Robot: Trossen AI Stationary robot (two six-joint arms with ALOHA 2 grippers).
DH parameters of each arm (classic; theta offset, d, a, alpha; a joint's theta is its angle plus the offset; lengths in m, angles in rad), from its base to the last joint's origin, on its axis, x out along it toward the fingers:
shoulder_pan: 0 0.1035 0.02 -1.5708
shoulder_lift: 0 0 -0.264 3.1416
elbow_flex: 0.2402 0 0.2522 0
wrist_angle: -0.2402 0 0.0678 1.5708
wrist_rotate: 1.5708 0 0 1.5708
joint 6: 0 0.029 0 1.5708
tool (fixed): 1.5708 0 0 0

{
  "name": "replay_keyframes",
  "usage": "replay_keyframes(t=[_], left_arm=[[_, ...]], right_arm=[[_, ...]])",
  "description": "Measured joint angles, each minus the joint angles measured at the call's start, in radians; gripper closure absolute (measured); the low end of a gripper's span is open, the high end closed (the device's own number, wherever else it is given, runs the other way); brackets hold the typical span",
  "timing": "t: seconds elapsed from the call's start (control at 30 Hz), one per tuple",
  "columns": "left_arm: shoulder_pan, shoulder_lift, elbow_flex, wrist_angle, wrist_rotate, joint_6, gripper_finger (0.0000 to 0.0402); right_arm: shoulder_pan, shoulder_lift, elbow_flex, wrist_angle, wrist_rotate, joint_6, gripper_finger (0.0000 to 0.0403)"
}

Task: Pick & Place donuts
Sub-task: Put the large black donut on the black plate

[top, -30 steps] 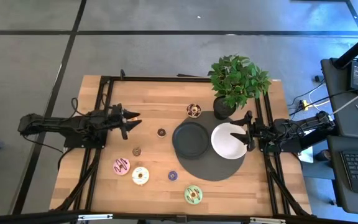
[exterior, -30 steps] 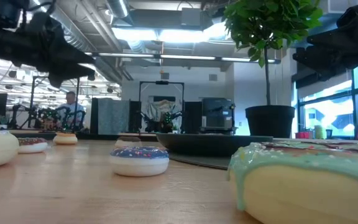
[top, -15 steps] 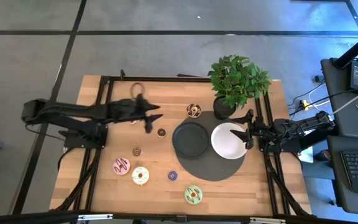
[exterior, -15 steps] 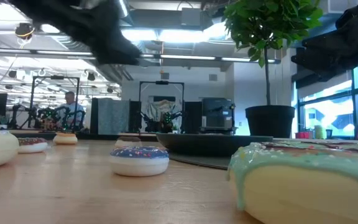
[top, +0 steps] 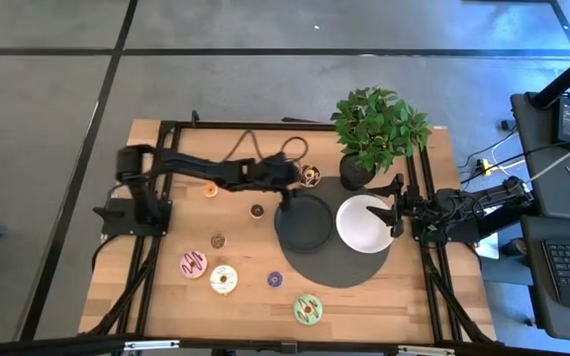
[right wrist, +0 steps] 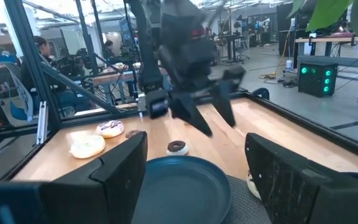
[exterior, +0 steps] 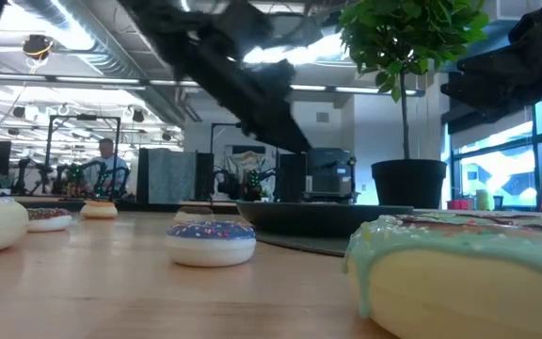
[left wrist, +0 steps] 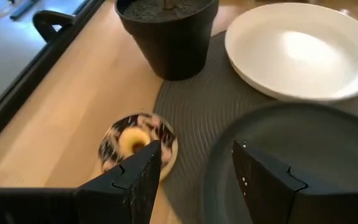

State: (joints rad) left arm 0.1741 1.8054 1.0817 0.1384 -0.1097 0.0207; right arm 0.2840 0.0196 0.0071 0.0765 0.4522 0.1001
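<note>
the left gripper (top: pixel 292 185) reaches across the wooden table (top: pixel 236 302), its fingers (left wrist: pixel 135 180) spread apart and empty above the black plate (top: pixel 303 222)'s edge, just beside a brown-iced donut (left wrist: pixel 138 144) lying near the plant pot (left wrist: pixel 166 31). the right gripper (top: pixel 392 210) waits with fingers apart and empty over the white plate (top: pixel 360 225). 7 other donuts lie on the wood, among them the pink donut (top: pixel 193 264), cream donut (top: pixel 224 279) and green donut (top: pixel 308 310) along the near edge.

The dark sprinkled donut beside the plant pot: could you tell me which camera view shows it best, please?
The left wrist view: the dark sprinkled donut lies close beyond the open left gripper, at the mat's edge. The high view shows it small; the right wrist view shows only a sliver of it, and in the low view I cannot pick it out.
</note>
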Motion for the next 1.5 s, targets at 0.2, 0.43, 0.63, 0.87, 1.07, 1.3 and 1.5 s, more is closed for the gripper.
replay_keyframes(t=[0.2, 0.43, 0.63, 0.87, 1.07, 1.3, 1.5], left_arm=[[-0.001, 0.164, 0.147, -0.013, -0.049, -0.021, 0.0206], [0.005, 0.264, 0.247, -0.064, -0.108, -0.012, 0.0206], [0.012, 0.279, 0.263, -0.104, -0.162, 0.01, 0.0221], [0.032, 0.279, 0.263, -0.114, -0.127, -0.045, 0.0244], [0.039, 0.279, 0.263, -0.118, -0.121, -0.06, 0.0246], [0.03, 0.279, 0.263, -0.122, -0.106, -0.06, 0.0246], [0.031, 0.294, 0.261, -0.117, -0.114, -0.051, 0.0247]], right_arm=[[0.0, 0.0, 0.0, 0.0, 0.0, -0.003, 0.0132], [0.0, 0.0, 0.0, 0.001, 0.0, -0.003, 0.0132], [0.0, 0.005, 0.0, 0.0, 0.0, 0.0, 0.0132], [0.0, 0.005, 0.0, 0.001, 0.002, 0.002, 0.0132], [0.0, 0.005, 0.0, 0.0, 0.002, 0.002, 0.0132], [0.0, 0.005, 0.0, 0.001, 0.002, -0.004, 0.0132], [0.0, 0.005, 0.0, 0.0, 0.002, -0.008, 0.0132]])
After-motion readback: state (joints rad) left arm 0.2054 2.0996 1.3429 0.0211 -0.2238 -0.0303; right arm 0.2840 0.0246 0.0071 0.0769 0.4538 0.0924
